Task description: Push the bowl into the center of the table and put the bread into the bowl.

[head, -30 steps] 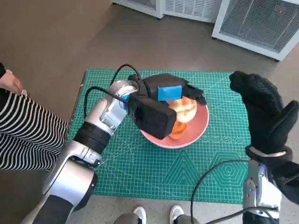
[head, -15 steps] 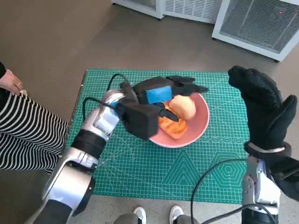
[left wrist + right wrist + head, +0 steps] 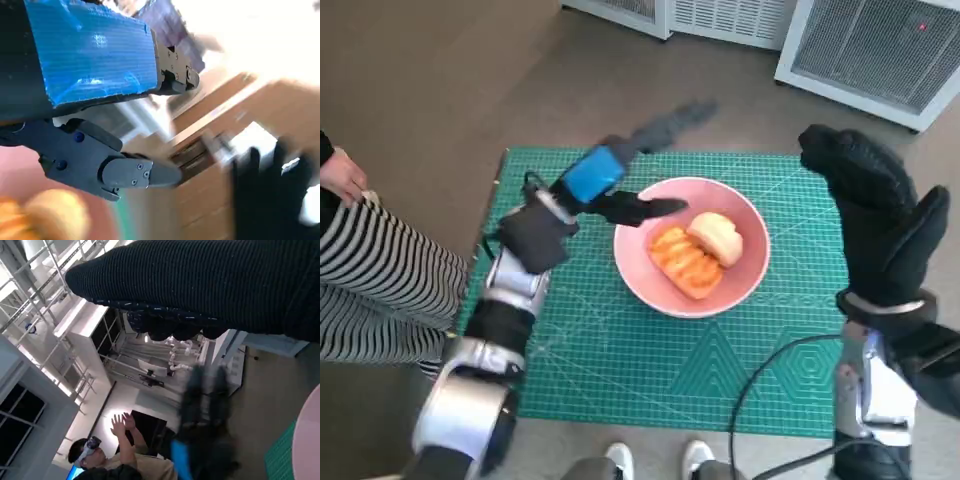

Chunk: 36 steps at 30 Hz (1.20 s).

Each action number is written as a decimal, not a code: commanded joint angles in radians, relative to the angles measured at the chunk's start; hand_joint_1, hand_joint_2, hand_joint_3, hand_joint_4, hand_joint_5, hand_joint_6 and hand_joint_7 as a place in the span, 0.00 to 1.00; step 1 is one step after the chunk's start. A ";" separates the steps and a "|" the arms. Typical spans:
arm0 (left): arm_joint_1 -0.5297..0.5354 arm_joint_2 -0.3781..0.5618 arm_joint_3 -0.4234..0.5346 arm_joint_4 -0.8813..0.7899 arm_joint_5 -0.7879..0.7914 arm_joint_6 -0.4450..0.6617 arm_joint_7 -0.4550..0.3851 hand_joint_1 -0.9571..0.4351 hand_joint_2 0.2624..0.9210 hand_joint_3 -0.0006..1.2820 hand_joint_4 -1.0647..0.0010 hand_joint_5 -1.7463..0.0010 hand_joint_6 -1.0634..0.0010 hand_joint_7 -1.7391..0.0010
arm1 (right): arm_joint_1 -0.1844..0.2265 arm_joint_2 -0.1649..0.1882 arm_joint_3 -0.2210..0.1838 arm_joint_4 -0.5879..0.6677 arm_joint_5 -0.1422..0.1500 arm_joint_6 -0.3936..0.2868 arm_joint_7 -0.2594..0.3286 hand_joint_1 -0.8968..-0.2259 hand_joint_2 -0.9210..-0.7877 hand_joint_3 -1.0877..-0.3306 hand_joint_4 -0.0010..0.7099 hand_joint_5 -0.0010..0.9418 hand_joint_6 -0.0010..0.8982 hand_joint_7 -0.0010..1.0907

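I note a pink bowl (image 3: 692, 290) on a green cutting mat (image 3: 620, 350) ruled with a paler green grid and geometric figures. Inside the bowl I see bread (image 3: 681, 260) in golden orange with darker ridges, and beside it a paler cream-tan piece (image 3: 718, 237). The left hand (image 3: 595, 190) is black with a bright blue tape patch on its back; its forearm reads silver-grey. The right hand (image 3: 875, 225) wears a black knitted glove. A person's garment (image 3: 370, 285) shows black and white stripes. Floor (image 3: 440, 90) brown.
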 commanded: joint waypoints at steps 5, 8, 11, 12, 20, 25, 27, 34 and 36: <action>0.138 -0.057 0.058 -0.300 -0.150 0.170 0.022 0.17 1.00 0.50 0.88 0.96 0.88 0.89 | -0.041 -0.002 -0.002 0.028 -0.006 0.042 -0.014 0.33 0.00 0.54 0.20 0.00 0.08 0.45; 0.166 -0.065 0.074 -0.344 -0.181 0.191 0.021 0.16 1.00 0.49 0.91 0.94 0.96 0.79 | -0.058 -0.001 -0.004 0.039 -0.005 0.050 -0.016 0.33 0.00 0.55 0.20 0.00 0.08 0.45; 0.186 -0.068 0.090 -0.361 -0.204 0.192 0.009 0.16 1.00 0.46 0.93 0.94 0.99 0.76 | -0.075 -0.002 -0.005 0.051 -0.007 0.057 -0.019 0.33 0.00 0.57 0.21 0.01 0.09 0.45; 0.192 -0.068 0.093 -0.366 -0.209 0.192 0.005 0.15 1.00 0.45 0.93 0.94 0.99 0.76 | -0.080 -0.002 -0.005 0.054 -0.007 0.060 -0.020 0.33 0.00 0.57 0.21 0.01 0.09 0.45; 0.222 -0.070 0.110 -0.382 -0.213 0.168 -0.017 0.17 1.00 0.42 0.95 0.94 1.00 0.77 | -0.103 0.000 -0.002 0.076 -0.011 0.070 -0.021 0.34 0.00 0.57 0.22 0.01 0.10 0.45; 0.229 -0.072 0.123 -0.374 -0.214 0.146 -0.033 0.18 1.00 0.40 0.96 0.95 1.00 0.76 | -0.108 0.000 0.003 0.084 -0.021 0.067 -0.023 0.32 0.00 0.57 0.22 0.01 0.10 0.45; 0.230 -0.074 0.128 -0.368 -0.219 0.139 -0.040 0.18 1.00 0.40 0.97 0.95 1.00 0.75 | -0.108 0.000 0.005 0.088 -0.025 0.064 -0.023 0.32 0.00 0.57 0.22 0.01 0.09 0.45; 0.235 -0.082 0.136 -0.350 -0.212 0.101 -0.041 0.18 1.00 0.39 0.96 0.96 1.00 0.76 | -0.118 -0.007 0.006 0.105 -0.035 0.054 -0.018 0.30 0.00 0.57 0.22 0.01 0.08 0.44; 0.234 -0.083 0.137 -0.342 -0.208 0.091 -0.040 0.19 1.00 0.39 0.96 0.96 1.00 0.76 | -0.121 -0.008 0.005 0.109 -0.039 0.051 -0.016 0.30 0.00 0.57 0.22 0.01 0.07 0.44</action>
